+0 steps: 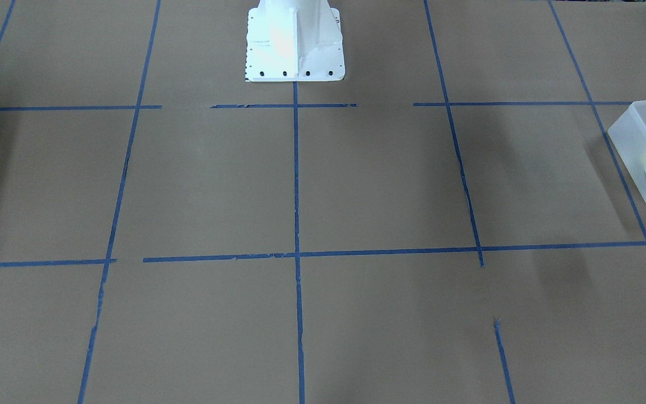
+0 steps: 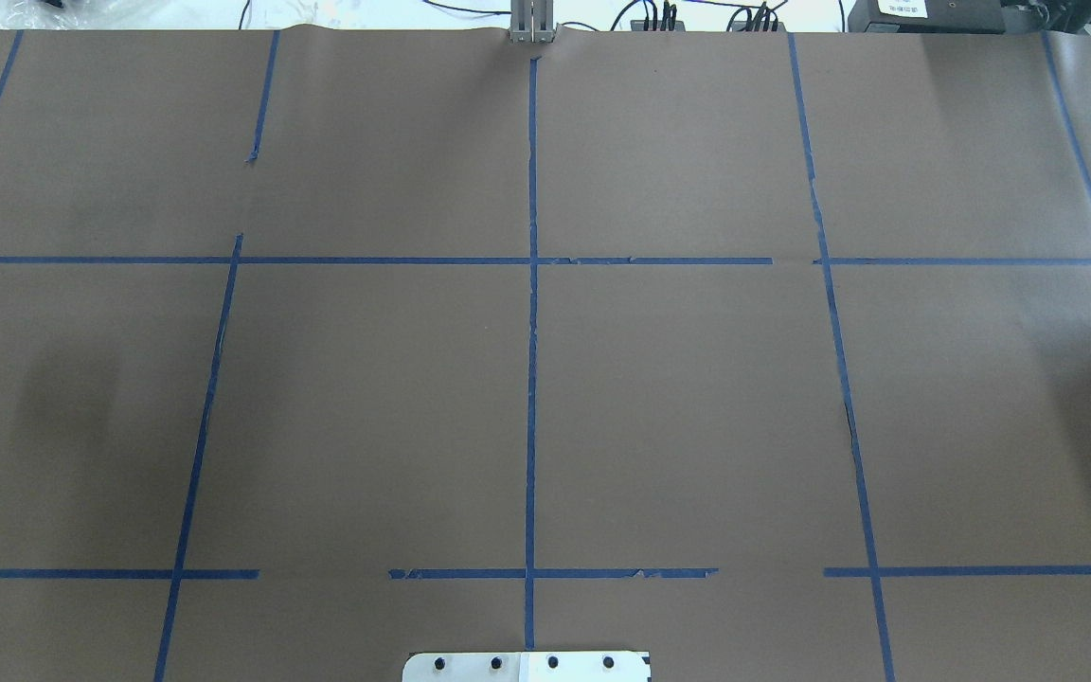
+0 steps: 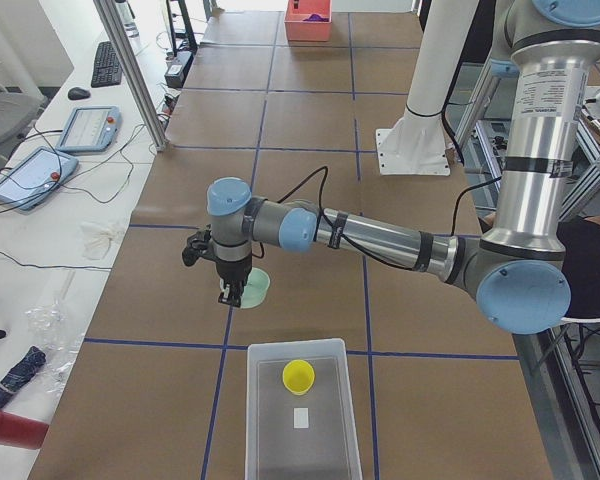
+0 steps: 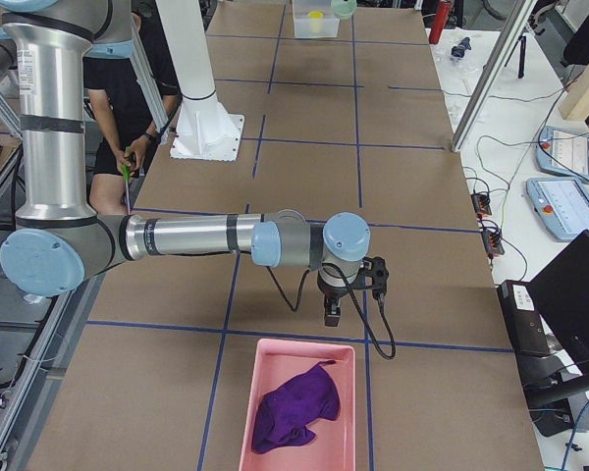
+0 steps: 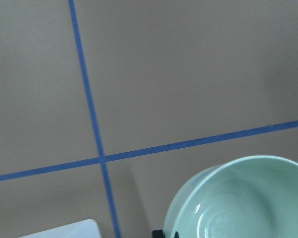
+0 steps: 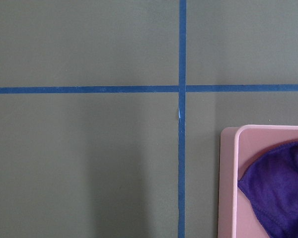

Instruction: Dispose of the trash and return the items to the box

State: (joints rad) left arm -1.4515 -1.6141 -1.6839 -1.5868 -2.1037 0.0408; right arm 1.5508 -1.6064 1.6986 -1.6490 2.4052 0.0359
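Hanging clear of the worktop (image 2: 366, 407) in the left fingers (image 3: 226, 288): the bowl (image 3: 256, 290), mint green, mouth up and slightly tilted. At the bottom edge of the left wrist view you can see a dark bit of one finger at its rim, so the fingers are pinched on the bowl. Position: just beside the box (image 3: 325, 440), off its short end toward the worktop's middle, not inside it.

Cup (image 3: 298, 376): yellow, mouth up, inside the box, near the end closest to the bowl.

Box: frosted white, low walls, lying on the worktop at the end on the robot's left. You find it cut by the right edge of the front-facing view.

Left arm (image 3: 380, 235): stretched low over the worktop, wrist pointing down at the bowl.

Right fingers (image 4: 331, 316): pointing down above the worktop, just beside the short end of the tray (image 4: 285, 361). Only one side view shows them, so you cannot tell whether they are wide or narrow.

Tray: pink, at the end on the robot's right, holding a crumpled purple cloth (image 4: 293, 417).

Base (image 1: 295, 45): white, midway along the robot's edge of the worktop.

Tape (image 2: 531, 379): blue, marking the brown worktop into squares.
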